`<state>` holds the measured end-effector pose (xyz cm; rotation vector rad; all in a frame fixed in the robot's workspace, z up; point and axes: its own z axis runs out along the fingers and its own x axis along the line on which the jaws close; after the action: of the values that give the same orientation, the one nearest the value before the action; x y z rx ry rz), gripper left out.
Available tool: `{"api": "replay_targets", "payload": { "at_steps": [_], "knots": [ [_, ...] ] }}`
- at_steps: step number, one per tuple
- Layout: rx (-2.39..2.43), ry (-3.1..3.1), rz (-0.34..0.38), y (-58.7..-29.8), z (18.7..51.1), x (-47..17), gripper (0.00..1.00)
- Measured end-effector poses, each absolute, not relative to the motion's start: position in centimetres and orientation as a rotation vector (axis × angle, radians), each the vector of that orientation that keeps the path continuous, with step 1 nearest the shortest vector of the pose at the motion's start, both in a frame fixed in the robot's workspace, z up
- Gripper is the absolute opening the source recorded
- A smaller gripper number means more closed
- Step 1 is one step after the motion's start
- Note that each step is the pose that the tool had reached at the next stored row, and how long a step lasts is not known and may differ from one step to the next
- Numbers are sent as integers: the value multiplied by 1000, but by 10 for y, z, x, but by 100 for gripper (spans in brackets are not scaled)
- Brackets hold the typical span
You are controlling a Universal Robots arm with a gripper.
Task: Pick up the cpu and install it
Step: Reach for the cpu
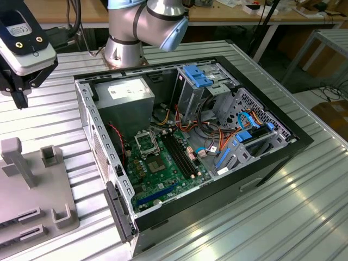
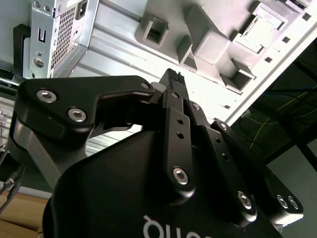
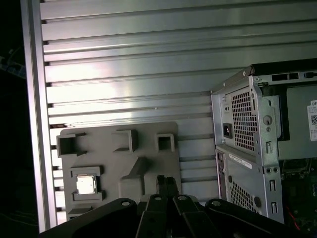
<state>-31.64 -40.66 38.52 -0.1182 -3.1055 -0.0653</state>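
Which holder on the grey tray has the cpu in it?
The low framed recess on the tray side farthest from the computer case holds the cpu; the three upright box holders look empty.

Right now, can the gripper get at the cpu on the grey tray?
Probably yes: the cpu lies uncovered in its pocket on the grey tray; the gripper hangs higher up, shut and empty, with nothing between them.

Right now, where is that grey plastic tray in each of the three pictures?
Exterior view: grey tray at the exterior view's lower left, beside the computer case.
First wrist view: just beyond the hand, holding the cpu, near the case.
Second wrist view: beyond the hand, next to the case.
Shared landmark: the computer case.
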Motion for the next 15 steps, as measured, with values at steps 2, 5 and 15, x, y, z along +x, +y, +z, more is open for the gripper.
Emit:
{"api": "replay_targets", "payload": {
  "at_steps": [2,5,15],
  "knots": [
    [-118,-3106,-65,-407,385,-317,11],
    [-118,-3105,-65,-407,385,-319,11],
    [-118,-3105,-65,-407,385,-326,11]
  ]
}}
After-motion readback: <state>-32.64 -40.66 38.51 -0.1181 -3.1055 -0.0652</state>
